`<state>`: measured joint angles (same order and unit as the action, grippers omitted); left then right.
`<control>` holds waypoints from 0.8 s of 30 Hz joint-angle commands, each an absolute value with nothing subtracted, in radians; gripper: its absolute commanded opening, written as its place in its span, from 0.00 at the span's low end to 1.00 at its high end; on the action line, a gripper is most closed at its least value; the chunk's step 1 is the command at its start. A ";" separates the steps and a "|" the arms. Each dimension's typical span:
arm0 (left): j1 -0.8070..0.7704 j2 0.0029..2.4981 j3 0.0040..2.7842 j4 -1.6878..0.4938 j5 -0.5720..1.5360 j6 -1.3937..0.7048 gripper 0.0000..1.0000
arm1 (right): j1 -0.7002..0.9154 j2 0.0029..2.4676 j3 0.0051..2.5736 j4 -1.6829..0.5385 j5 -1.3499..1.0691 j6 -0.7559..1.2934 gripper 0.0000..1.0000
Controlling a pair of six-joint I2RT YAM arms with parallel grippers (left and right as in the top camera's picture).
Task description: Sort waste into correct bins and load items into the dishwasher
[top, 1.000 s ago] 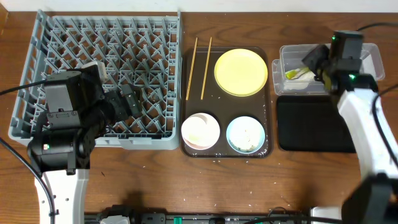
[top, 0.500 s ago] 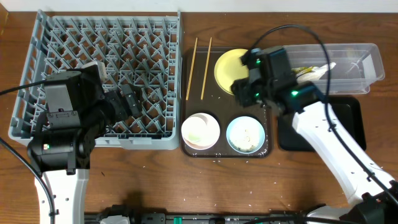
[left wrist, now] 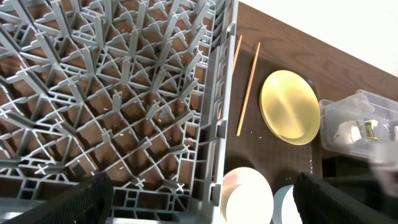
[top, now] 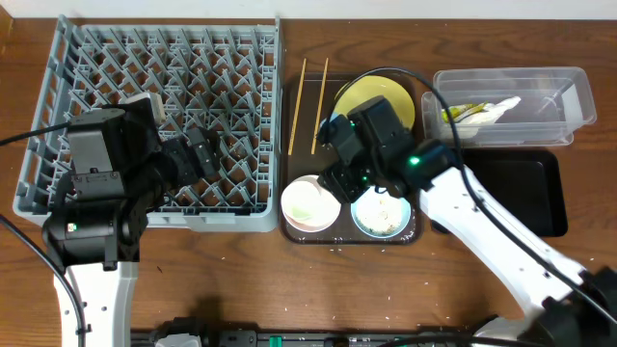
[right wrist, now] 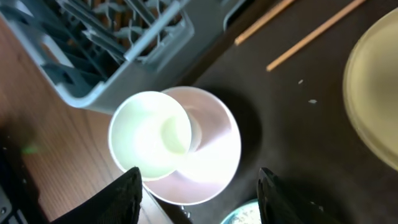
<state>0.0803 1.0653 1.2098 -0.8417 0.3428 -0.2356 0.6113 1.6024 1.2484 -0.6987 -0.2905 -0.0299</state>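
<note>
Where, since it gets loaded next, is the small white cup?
Overhead, the small white cup sits in the white bowl at the brown tray's near-left corner, between the dish rack and the light blue bowl.

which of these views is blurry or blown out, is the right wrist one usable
Right wrist: whole frame softly blurred, the small white cup and white bowl washed out to near-featureless white, outlines readable. Left wrist: dish rack crisp, a smeared patch at the right edge by the clear tub. Overhead: evenly lit and mostly sharp.
</note>
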 commanded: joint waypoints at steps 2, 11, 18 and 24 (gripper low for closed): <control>0.079 1.065 1.227 -0.841 0.359 -0.231 0.93 | 0.654 1.731 1.247 -0.680 -0.377 0.004 0.52; 0.079 1.064 1.227 -0.847 0.359 -0.231 0.93 | 0.658 1.783 1.248 -0.668 -0.185 0.078 0.01; 0.079 1.064 1.227 -0.720 0.427 -0.283 0.93 | 0.496 1.641 1.248 -0.677 -0.386 0.073 0.01; 0.079 1.101 1.227 -0.629 0.798 -0.299 0.92 | 0.245 1.546 1.248 -0.531 -0.927 0.043 0.01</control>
<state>0.0803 1.0721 1.2098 -0.6376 0.5579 -0.2779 0.3218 1.5681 1.2472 -0.5770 -0.5507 0.0639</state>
